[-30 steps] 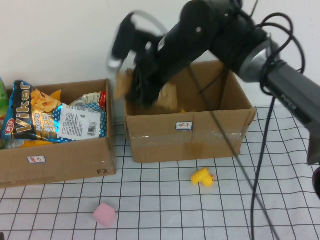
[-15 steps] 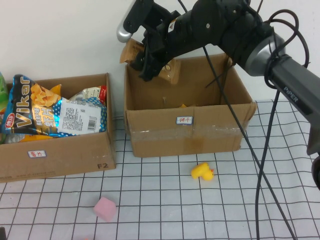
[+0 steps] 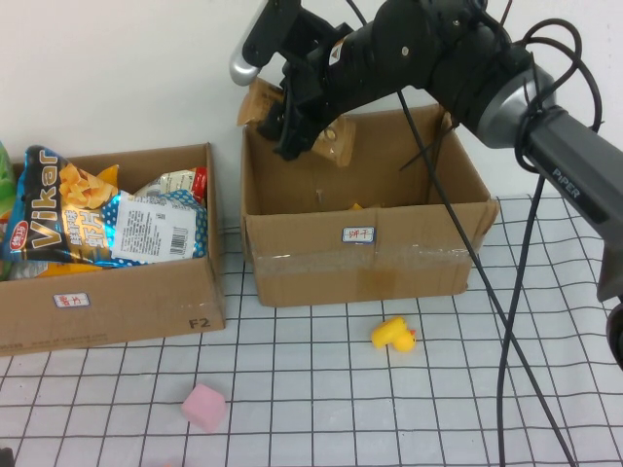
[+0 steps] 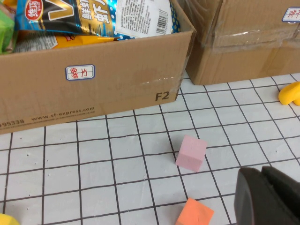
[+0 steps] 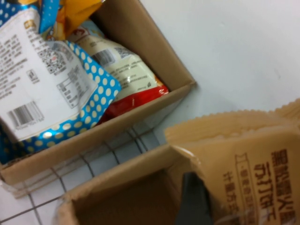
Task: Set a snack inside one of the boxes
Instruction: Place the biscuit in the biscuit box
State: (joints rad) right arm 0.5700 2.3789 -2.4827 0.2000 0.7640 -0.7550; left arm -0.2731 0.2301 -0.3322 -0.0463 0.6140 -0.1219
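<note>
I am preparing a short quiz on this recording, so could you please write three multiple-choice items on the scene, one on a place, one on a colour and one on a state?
1. Where is the yellow duck toy?
A. inside the smaller box
B. on the gridded table in front of the larger box
C. on top of the pink cube

2. What colour is the snack packet held by the right claw?
A. tan brown
B. bright green
C. purple

3. What is the state of the smaller box?
A. sealed with a lid
B. tipped on its side
C. open and holding snack bags

Answers:
1. B: the duck lies on the grid before the larger box, apart from the pink cube.
2. A: the right wrist view shows a tan packet.
3. C: crisp bags fill it.

The left claw is held high above the table's front.
</note>
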